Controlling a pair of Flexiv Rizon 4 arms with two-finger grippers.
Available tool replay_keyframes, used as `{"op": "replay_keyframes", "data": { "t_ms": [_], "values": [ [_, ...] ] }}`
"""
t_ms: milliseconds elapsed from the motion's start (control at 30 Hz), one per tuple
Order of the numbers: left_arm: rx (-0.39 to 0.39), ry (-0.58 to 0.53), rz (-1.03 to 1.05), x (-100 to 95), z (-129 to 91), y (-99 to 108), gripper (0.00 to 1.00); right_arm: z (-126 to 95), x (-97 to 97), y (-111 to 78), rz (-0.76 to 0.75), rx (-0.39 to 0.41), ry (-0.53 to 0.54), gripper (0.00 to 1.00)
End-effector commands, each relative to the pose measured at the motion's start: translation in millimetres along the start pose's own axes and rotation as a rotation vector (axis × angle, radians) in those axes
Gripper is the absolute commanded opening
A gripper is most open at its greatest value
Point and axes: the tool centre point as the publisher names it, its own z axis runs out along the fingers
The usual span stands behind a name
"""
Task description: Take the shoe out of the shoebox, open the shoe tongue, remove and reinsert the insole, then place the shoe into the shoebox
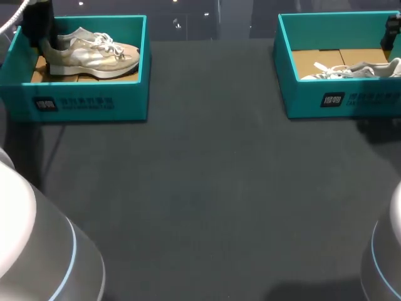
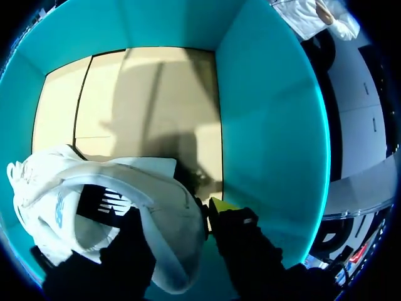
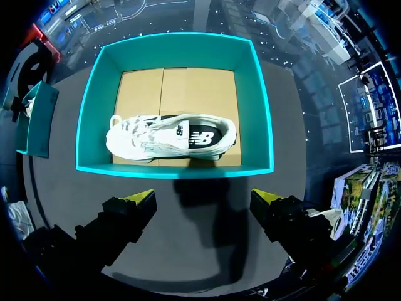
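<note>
White shoe (image 3: 170, 136) lying inside teal shoebox (image 3: 182, 53), ahead of the right pincer (image 3: 202, 197), fingers wide apart

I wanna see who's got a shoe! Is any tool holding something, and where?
Left tool grips the shoe by its heel rim; right tool holds nothing.

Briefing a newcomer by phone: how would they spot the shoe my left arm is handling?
Look to the teal shoebox at the table's far left corner. The upright shoe inside stands on its sole, with the left tool shut on its heel; the white shoe in the right shoebox is upright too, untouched.
</note>
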Motion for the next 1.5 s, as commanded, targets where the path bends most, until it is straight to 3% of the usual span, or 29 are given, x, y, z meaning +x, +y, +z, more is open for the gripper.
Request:
{"op": "replay_keyframes", "data": {
  "t_ms": [33, 267, 467, 733, 1167, 1367, 1500],
  "values": [
    [0.005, 0.002, 0.007, 3.7, -1.0, 1.1, 0.00, -0.2, 0.3, -1.0, 0.001, -0.001, -0.002, 1.00],
    [0.005, 0.001, 0.023, 14.6, -6.9, -4.1, 0.00, -0.2, 0.3, -1.0, 0.001, -0.001, -0.002, 1.00],
    [-0.012, -0.018, 0.024, 24.2, -24.9, -9.9, 0.00, -0.2, 0.3, -1.0, 0.001, -0.001, -0.002, 1.00],
    [-0.071, -0.047, 0.017, 27.9, -69.7, -20.4, 0.00, -0.2, 0.3, -1.0, 0.001, -0.001, -0.002, 1.00],
    [-0.154, 0.013, -0.017, 30.4, -153.5, -40.8, 0.00, -0.2, 0.3, -1.0, 0.001, -0.001, -0.002, 1.00],
    [-0.164, -0.007, -0.036, 34.5, -195.0, -54.8, 0.00, -0.2, 0.3, -1.0, 0.001, -0.001, -0.002, 1.00],
    [-0.164, -0.007, -0.036, 34.5, -195.0, -54.8, 0.00, -0.2, 0.3, -1.0, 0.001, -0.001, -0.002, 1.00]
  ]
}}
